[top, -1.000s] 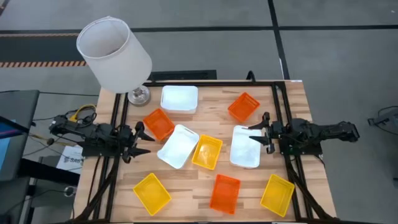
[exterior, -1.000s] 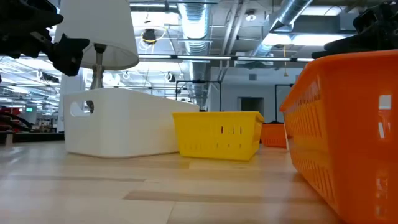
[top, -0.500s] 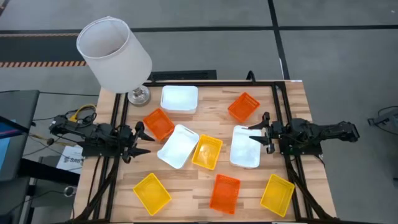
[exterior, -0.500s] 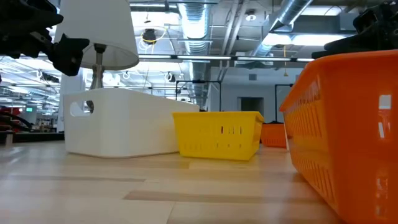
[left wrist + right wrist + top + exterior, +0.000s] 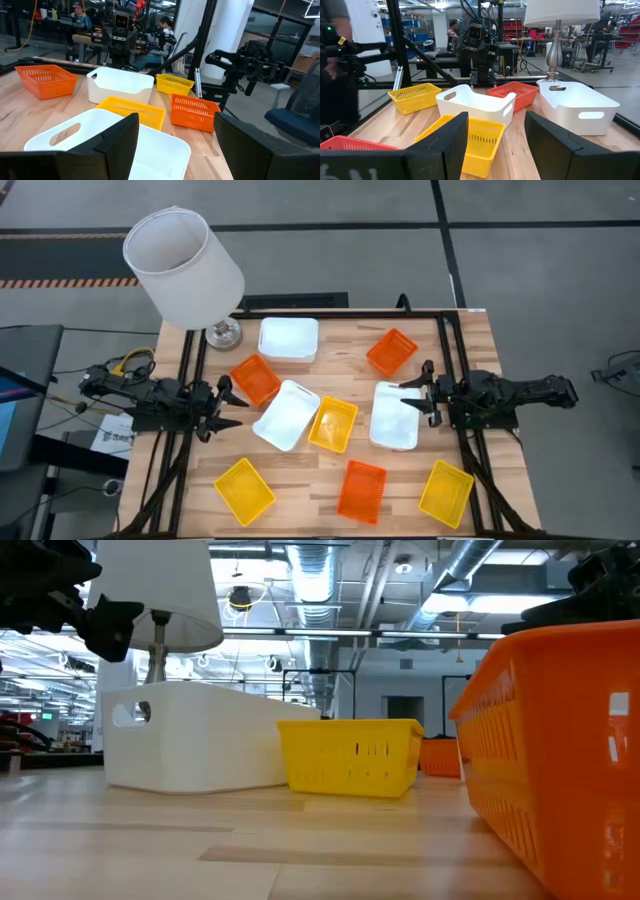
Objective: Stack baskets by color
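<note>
Nothing has shifted over the last second: nine baskets lie single across the bench, none stacked. Left end effector and right end effector hover released at opposite edges, so sorting hasn't begun.

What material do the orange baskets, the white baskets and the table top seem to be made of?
Orange baskets: likely thin moulded plastic, slightly glossy; the walls are a fine slotted grid that light passes through.
White baskets: probably thicker plastic, smooth and opaque; solid walls with a cut-out handle.
Table top: looks like light wood in joined strips, matte; grain and seams show.
</note>
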Robot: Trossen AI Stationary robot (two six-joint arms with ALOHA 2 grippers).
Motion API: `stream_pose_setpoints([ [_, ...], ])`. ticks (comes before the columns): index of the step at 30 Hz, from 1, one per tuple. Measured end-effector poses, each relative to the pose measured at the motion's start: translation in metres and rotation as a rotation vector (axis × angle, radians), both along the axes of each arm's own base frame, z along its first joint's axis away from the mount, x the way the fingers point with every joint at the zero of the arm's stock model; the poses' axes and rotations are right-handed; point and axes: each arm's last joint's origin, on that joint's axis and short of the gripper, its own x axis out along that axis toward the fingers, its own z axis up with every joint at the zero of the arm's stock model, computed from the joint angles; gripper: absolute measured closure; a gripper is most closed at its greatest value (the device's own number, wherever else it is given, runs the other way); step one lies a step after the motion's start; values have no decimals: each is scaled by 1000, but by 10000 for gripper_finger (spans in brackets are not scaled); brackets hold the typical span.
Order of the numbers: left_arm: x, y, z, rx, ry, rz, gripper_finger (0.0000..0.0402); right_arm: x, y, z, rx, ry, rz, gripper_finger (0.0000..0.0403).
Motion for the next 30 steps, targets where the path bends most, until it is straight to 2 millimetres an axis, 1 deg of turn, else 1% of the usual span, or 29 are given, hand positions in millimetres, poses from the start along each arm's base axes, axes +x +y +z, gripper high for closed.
stream_pose_setpoints([
  [7, 0, 0, 0, -1, 1, 0, 155, 0, 0, 0, 0, 0, 0, 184],
  [17, 0, 0, 0, -210, 45, -5, 155, 0, 0, 0, 0, 0, 0, 184],
  [25, 0, 0, 0, -243, 48, 9, 155, 0, 0, 0, 0, 0, 0, 184],
  [30, 0, 1, 1, -300, 51, 34, 155, 0, 0, 0, 0, 0, 0, 184],
])
